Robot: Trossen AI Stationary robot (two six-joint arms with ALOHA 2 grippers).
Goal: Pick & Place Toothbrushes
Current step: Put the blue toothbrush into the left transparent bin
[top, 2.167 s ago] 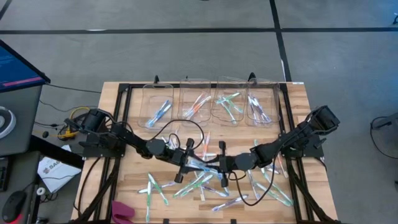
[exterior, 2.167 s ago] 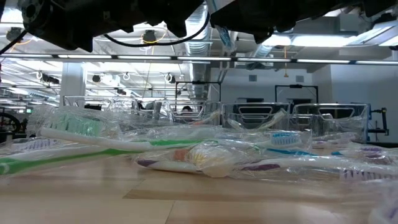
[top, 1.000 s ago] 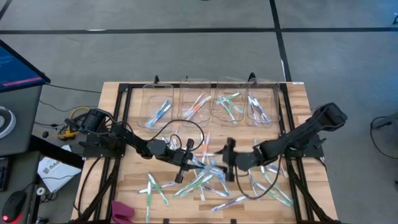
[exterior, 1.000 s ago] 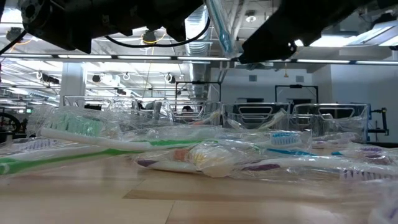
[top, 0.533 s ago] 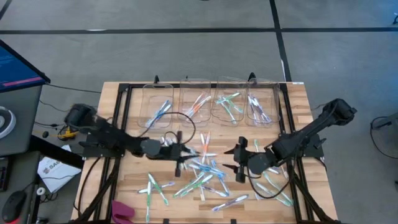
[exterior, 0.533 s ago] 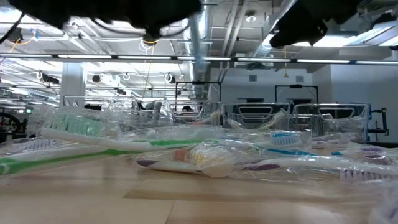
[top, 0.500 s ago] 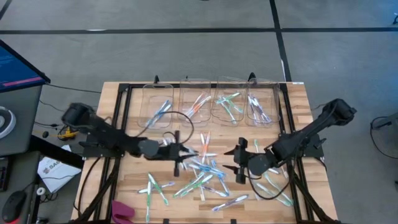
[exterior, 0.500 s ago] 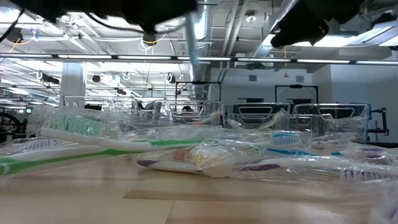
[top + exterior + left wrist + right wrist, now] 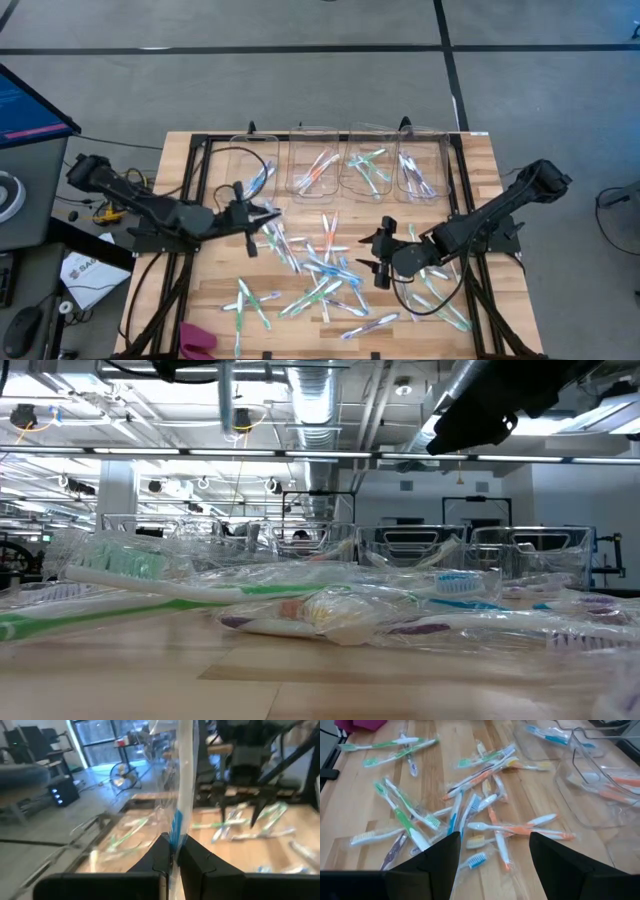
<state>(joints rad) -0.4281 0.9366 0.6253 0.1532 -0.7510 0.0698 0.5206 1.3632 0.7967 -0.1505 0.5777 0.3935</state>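
High view, left pincer (image 9: 252, 213) grasping blue toothbrush (image 9: 181, 780), right pincer (image 9: 380, 255) released.

1. The table (image 9: 200, 165) is pale wood, planked, matt with visible grain.
2. The toothbrushes (image 9: 485, 810) are smooth plastic, whitish handles with coloured accents, each sealed in a clear, crinkled, glossy wrapper that catches the light.
3. The four bins (image 9: 335, 165) at the table's 12 o'clock edge are clear, glossy plastic.
4. The frame (image 9: 195, 150) around the tabletop is matt black metal.
5. The left gripper (image 9: 172, 855) and right gripper (image 9: 492, 850) have dark, matt, smooth fingers.
6. A magenta cloth (image 9: 195, 340) at 7 o'clock looks soft and dull.
7. The floor (image 9: 300, 90) is grey and matt.
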